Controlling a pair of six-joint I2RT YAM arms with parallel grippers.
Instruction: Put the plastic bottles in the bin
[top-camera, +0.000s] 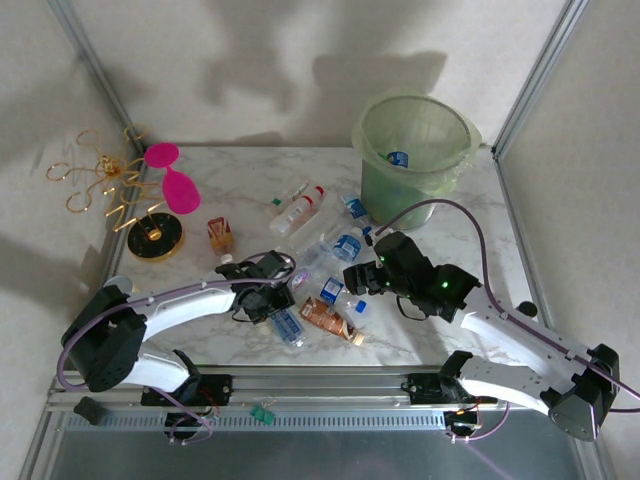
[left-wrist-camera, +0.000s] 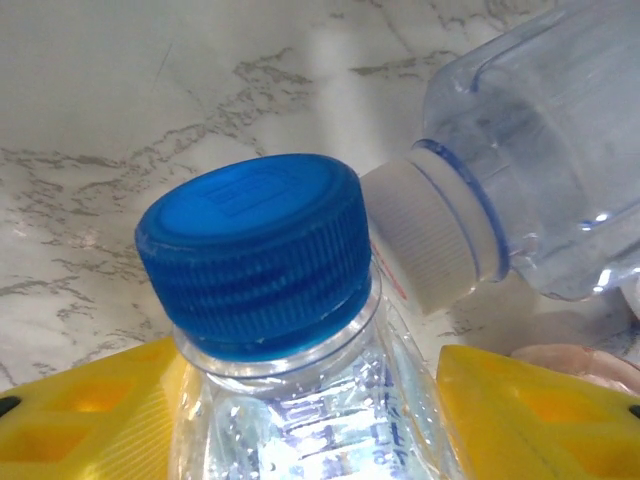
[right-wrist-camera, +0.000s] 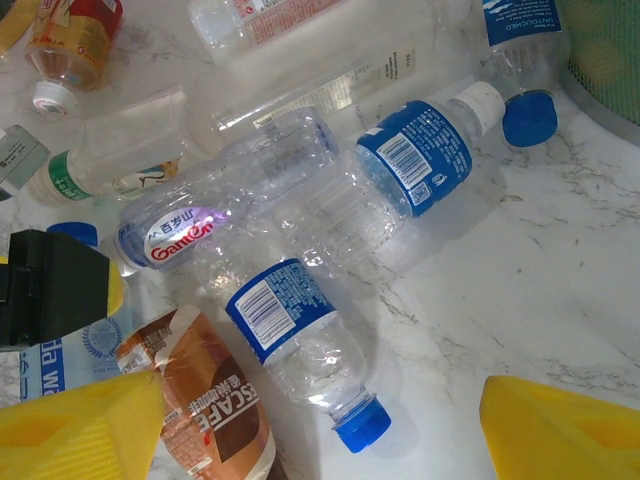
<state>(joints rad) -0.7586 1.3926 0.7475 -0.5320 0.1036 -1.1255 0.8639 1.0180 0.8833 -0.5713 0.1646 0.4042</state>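
The bin (top-camera: 385, 190) stands upright at the far right of the table (top-camera: 400, 340), its thin liner folded over the rim. 1 blue-labelled bottle (top-camera: 398, 158) lies inside it. Whether more lies beneath, I cannot tell through the cloudy green wall. The other bottles (top-camera: 345, 245) lie loose in a heap on the marble between my 2 arms, near the bin's foot.

My left pincer (left-wrist-camera: 310, 410) is pinching a clear blue-capped bottle (left-wrist-camera: 255, 245) just under its cap, with 1 yellow pad (left-wrist-camera: 90, 420) against each flank. The bottle's lower body is cut off by the frame edge. A white-capped bottle (left-wrist-camera: 540, 130) lies just beside it, cap next to cap.

My right pincer (right-wrist-camera: 320, 400) hangs spread wide above the heap, holding nothing. Below it lies a crumpled bottle with a blue label (right-wrist-camera: 290, 320), beside a brown coffee bottle (right-wrist-camera: 215, 405) cut off at the bottom edge.

A pink goblet (top-camera: 172, 178) and a gold wire stand (top-camera: 110, 185) sit at the far left, well apart from the bin.
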